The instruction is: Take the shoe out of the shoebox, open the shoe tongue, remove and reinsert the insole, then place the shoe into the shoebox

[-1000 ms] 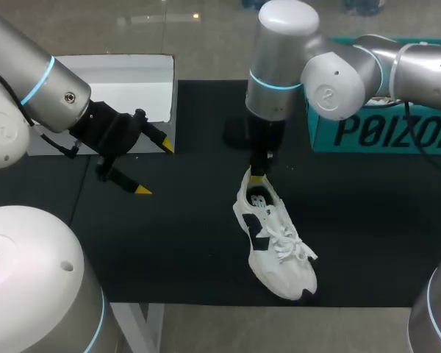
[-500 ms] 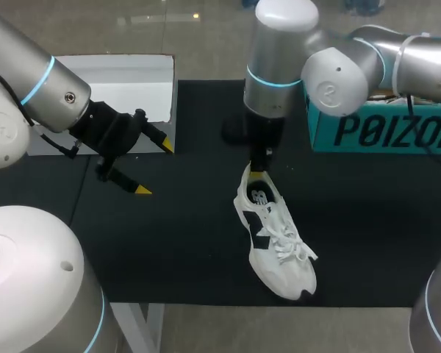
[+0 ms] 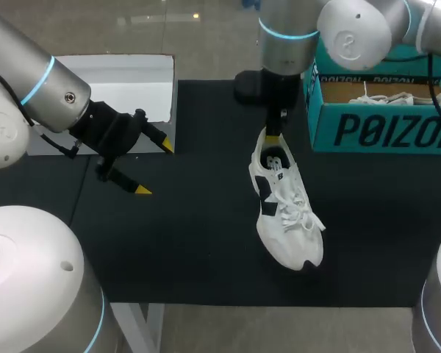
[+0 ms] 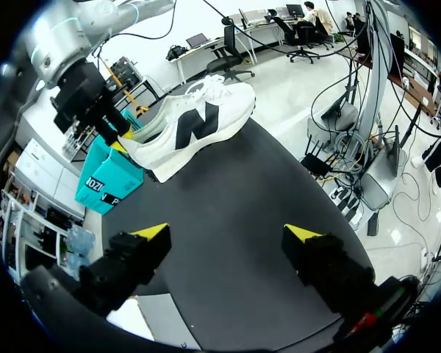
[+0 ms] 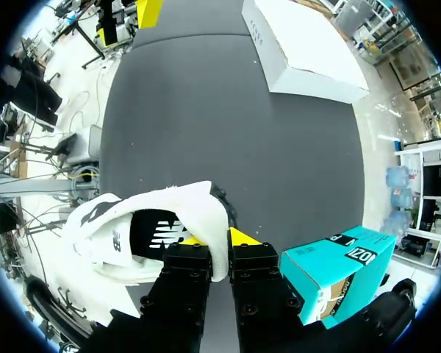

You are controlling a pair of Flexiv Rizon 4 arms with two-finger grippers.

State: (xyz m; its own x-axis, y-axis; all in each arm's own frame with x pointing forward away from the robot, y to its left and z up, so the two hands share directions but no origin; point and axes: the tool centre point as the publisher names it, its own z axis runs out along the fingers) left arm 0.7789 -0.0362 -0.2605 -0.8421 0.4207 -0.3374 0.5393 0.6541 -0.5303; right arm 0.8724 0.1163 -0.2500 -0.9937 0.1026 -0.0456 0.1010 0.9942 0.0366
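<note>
Two claws, only one busy. My R claw (image 3: 274, 137) is clenched on the heel collar of the white sneaker (image 3: 283, 228); the R wrist view shows one fingertip inside the opening and one outside on the heel. The sneaker sits centre-right in the head view, heel toward the top of frame, toe toward the bottom, laces (image 3: 295, 207) up. Can't tell if the toe rests on the surface (image 3: 191, 243) or hangs just off it. My L claw (image 3: 154, 168) is released & empty at mid-left, well apart from the sneaker.

Risks, as I judge them:
- The pinch is on a thin, soft edge only, w/ all the weight ahead of it. A quick swing could make the sneaker pivot or slip out.
- The toe may droop & drag on the surface, twisting the shoe in my grip.
- The collar could fold under the squeeze, making the tongue & insole steps harder.
- The teal shoebox (image 3: 382, 131) at upper right is close to my R arm, so a careless move could knock it.
- The shoebox already holds a second white shoe (image 3: 389, 96), so room inside looks tight for the return.
- The L claw, coming in for the tongue, could snag the laces.

Surface: black, matte. A flat white box (image 3: 128, 87) lies at upper left, near the L claw. The shoebox stands at the upper right.
</note>
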